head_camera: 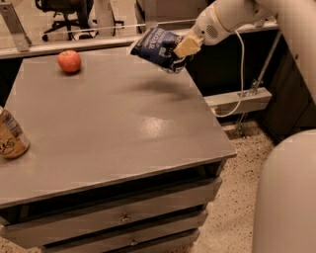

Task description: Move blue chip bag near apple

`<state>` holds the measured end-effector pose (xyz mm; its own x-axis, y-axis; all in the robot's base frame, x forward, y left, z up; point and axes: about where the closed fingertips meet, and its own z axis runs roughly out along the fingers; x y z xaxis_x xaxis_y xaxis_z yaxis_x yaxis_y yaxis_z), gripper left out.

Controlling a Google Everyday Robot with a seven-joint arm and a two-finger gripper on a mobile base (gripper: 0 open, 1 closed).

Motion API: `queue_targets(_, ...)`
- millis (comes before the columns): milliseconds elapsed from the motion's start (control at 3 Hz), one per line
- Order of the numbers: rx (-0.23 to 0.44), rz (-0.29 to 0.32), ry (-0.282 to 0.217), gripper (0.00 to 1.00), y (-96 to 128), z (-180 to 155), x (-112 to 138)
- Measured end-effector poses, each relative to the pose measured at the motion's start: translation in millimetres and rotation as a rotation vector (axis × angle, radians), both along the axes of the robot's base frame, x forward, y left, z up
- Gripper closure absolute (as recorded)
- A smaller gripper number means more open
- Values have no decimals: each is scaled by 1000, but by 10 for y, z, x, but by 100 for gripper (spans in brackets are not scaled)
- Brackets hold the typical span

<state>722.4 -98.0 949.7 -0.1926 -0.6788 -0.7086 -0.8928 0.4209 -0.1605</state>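
The blue chip bag (158,48) is a dark navy foil bag with white lettering, held in the air above the far right part of the grey table (108,123). My gripper (184,47) is shut on the bag's right end, its tan fingers (186,46) pinching the foil. The white arm reaches in from the upper right. The apple (69,61) is small, red and round, resting on the table's far left, well to the left of the bag.
A tan drink can (11,137) stands at the table's left edge. Drawers (123,217) sit under the tabletop. A rail runs behind the table, with an office chair (66,15) beyond. A white robot body part (289,197) fills the lower right.
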Motion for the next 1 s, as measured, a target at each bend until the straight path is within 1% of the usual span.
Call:
queue_targets(333, 28, -41, 13, 100, 259, -53, 402)
queue_targets(667, 78, -75, 38, 100, 679, -139, 768)
queue_targets(1000, 78, -75, 39, 100, 682, -142, 768)
